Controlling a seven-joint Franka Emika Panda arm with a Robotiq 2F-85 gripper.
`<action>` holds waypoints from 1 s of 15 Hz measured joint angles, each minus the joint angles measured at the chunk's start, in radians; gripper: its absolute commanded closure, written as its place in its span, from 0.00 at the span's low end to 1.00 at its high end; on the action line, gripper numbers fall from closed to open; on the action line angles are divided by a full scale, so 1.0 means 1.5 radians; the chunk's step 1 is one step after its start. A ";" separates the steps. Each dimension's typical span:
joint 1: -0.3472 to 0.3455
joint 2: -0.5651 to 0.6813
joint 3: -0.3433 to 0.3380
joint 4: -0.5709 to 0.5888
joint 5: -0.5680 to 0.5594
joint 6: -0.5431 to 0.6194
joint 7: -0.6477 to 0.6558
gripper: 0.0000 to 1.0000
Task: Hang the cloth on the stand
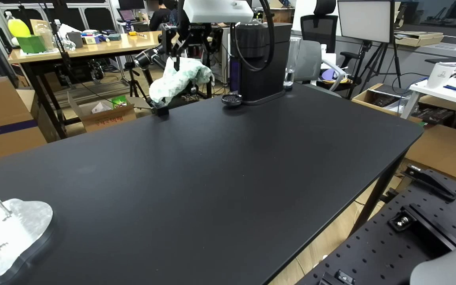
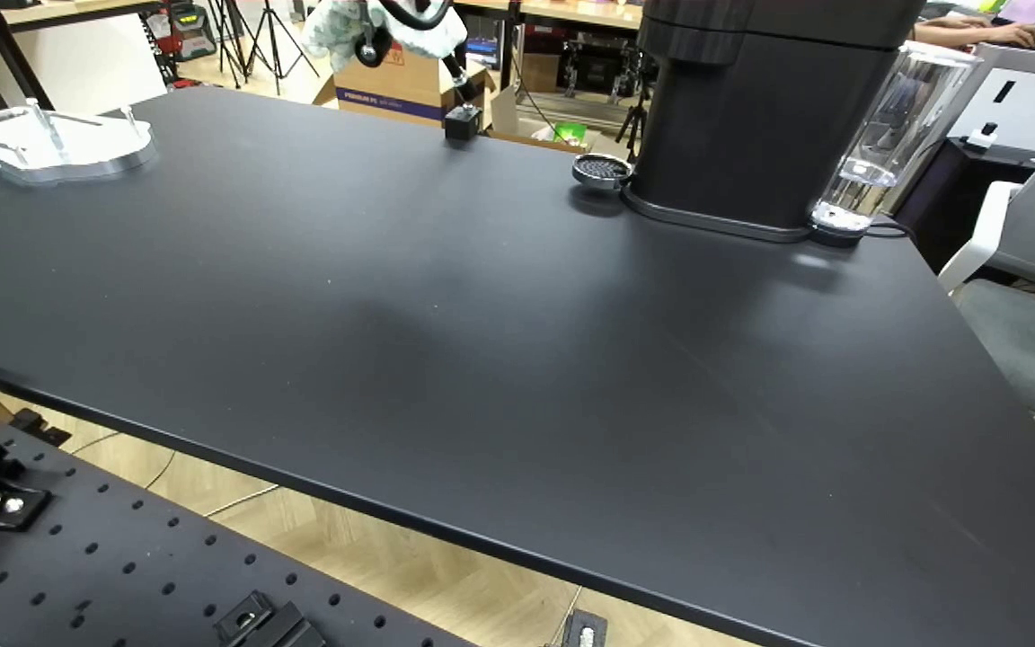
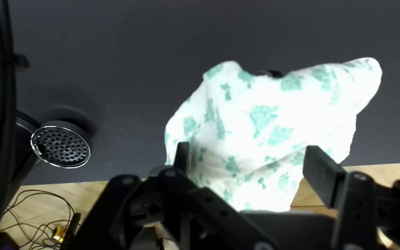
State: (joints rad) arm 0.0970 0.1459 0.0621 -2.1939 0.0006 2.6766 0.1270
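The cloth (image 1: 180, 79) is white with a green leaf pattern. It is draped, bunched, over a dark stand at the table's far edge and shows at the top of an exterior view (image 2: 428, 40) and large in the wrist view (image 3: 255, 121). The stand's black base (image 2: 462, 123) sits on the table edge, also seen in an exterior view (image 1: 160, 110); its upper part is mostly hidden by the cloth. My gripper (image 3: 248, 159) is open, its fingers wide apart over the cloth. In an exterior view the gripper (image 1: 194, 51) is at the cloth's upper part; contact is unclear.
A tall black machine (image 1: 265, 63) with a round mesh tray (image 3: 61, 146) stands beside the stand. A clear cylinder (image 2: 868, 162) is at its far side. A white cloud-shaped plate with metal pegs (image 1: 34, 221) lies on the black table (image 1: 212, 178). Cardboard boxes (image 1: 109, 114) stand beyond the edge.
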 measured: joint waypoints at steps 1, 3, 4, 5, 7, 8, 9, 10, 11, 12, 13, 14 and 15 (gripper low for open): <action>0.000 -0.002 0.000 0.001 0.000 0.000 0.000 0.00; 0.001 -0.010 0.002 0.003 -0.001 0.000 0.000 0.00; 0.001 -0.016 0.003 0.004 -0.002 0.000 0.000 0.00; 0.001 -0.021 0.004 0.005 -0.002 0.000 0.000 0.00; 0.002 -0.035 0.006 0.006 -0.002 0.000 0.000 0.00; 0.002 -0.042 0.007 0.006 -0.002 0.000 0.000 0.00; 0.002 -0.050 0.008 0.006 -0.002 0.000 0.000 0.00; 0.002 -0.056 0.009 0.006 -0.002 0.000 0.000 0.00; 0.002 -0.060 0.010 0.005 -0.002 0.000 0.000 0.00; 0.002 -0.059 0.010 0.004 -0.002 0.000 0.000 0.00; 0.002 -0.057 0.010 0.004 -0.002 0.000 0.000 0.00; 0.002 -0.055 0.010 0.004 -0.002 0.000 0.000 0.00; 0.002 -0.053 0.010 0.004 -0.002 0.000 0.000 0.00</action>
State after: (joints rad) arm 0.1001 0.0665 0.0769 -2.1879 -0.0017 2.6772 0.1269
